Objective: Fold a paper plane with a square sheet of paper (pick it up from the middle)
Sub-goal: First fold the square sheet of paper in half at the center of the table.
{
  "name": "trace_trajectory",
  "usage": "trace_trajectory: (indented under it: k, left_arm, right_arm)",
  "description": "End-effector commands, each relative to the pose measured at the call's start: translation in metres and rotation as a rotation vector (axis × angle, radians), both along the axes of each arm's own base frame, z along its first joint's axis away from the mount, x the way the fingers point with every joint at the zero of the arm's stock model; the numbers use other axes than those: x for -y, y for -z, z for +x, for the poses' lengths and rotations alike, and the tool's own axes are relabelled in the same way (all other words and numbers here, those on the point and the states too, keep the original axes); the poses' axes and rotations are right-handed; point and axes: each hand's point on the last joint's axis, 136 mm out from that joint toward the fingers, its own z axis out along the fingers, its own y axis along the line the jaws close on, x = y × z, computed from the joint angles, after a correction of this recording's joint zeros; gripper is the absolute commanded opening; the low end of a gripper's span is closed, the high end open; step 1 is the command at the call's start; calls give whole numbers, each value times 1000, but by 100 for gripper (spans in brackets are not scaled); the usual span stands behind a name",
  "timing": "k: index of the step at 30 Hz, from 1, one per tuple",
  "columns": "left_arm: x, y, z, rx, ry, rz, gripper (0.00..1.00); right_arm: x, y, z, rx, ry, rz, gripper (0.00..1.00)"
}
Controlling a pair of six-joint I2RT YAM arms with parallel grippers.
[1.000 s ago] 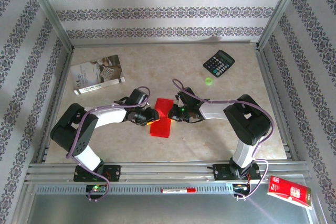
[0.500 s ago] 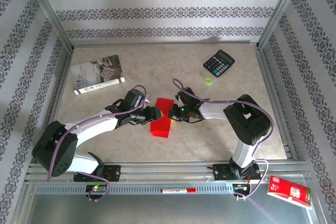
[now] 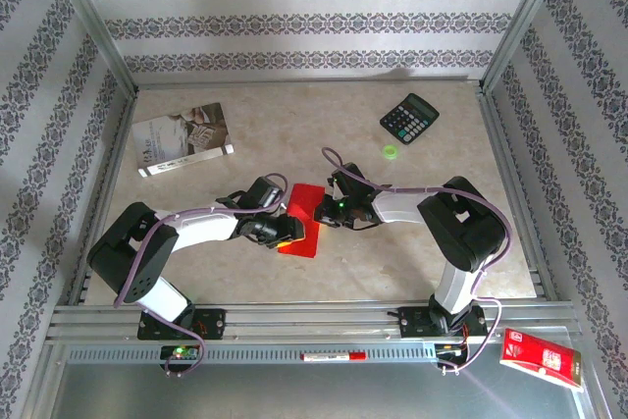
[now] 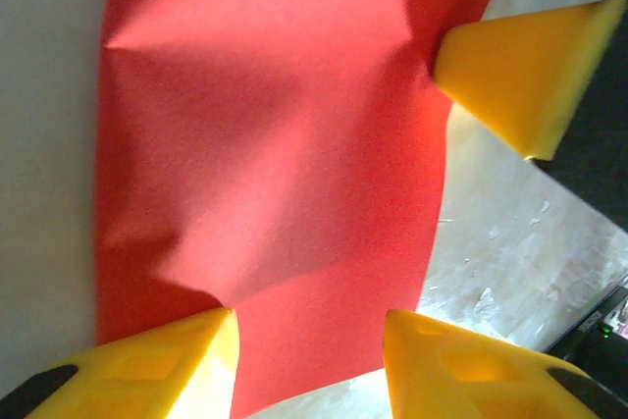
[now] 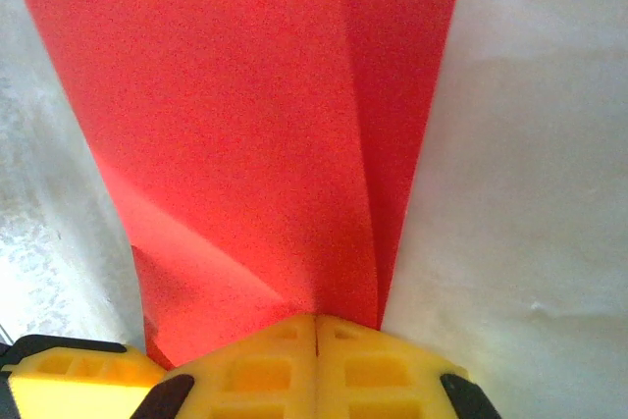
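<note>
From above, the square sheet of paper [image 3: 304, 215], now folded into a strip, lies mid-table between the left gripper [image 3: 286, 231] and the right gripper [image 3: 323, 211], with a calculator [image 3: 409, 118], a small green thing [image 3: 391, 152] and a booklet [image 3: 183, 139] well apart from it. The left wrist camera shows the left gripper's yellow fingertips [image 4: 172, 360] parted over the sheet's near edge, clasping nothing. The right wrist camera shows the right gripper's jaws closed together, pinching the red sheet's long right edge.
</note>
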Motion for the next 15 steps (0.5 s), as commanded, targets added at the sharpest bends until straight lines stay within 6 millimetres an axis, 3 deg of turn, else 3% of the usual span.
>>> trace_trajectory:
  k: [1, 8, 12, 15]
  left_arm:
    - [-23, 19, -14, -47, 5, 92, 43]
    - [-29, 3, -15, -2, 7, 97, 43]
    - [-4, -28, -8, 72, 15, -56, 44]
    - [10, -32, -9, 62, 33, -112, 45]
  right_arm:
    - [66, 72, -46, -197, 40, -310, 0]
    - [67, 71, -45, -196, 40, -311, 0]
    - [67, 71, -46, -196, 39, -310, 0]
    - [67, 71, -46, -197, 40, -310, 0]
